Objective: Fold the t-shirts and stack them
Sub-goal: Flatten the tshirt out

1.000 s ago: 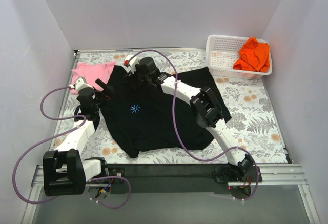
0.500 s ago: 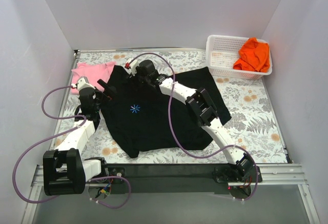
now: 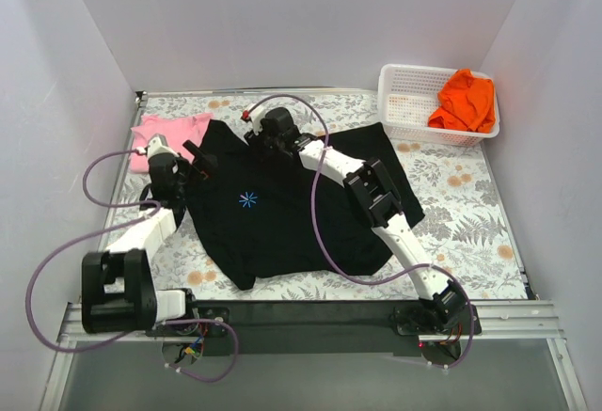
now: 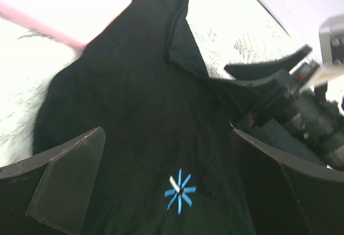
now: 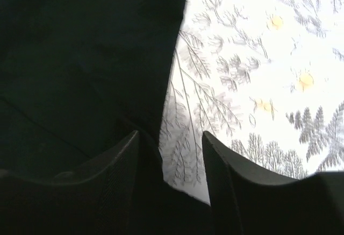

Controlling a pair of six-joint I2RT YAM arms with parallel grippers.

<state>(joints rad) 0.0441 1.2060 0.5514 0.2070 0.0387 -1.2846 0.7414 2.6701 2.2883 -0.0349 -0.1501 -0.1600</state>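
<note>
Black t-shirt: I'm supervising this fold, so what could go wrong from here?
The closing right hand sits at the very edge of the black t-shirt, so it might pinch too little cloth and slip. The shirt's shoulder lies against the pink t-shirt, so pulling could drag that one along.

Walls (image 3: 301, 16): plain white panels, beyond the right gripper (image 3: 254, 135) and to either side.
Desk (image 3: 461, 213): grey leaf print with orange blooms.
Light: bright, even.
</note>
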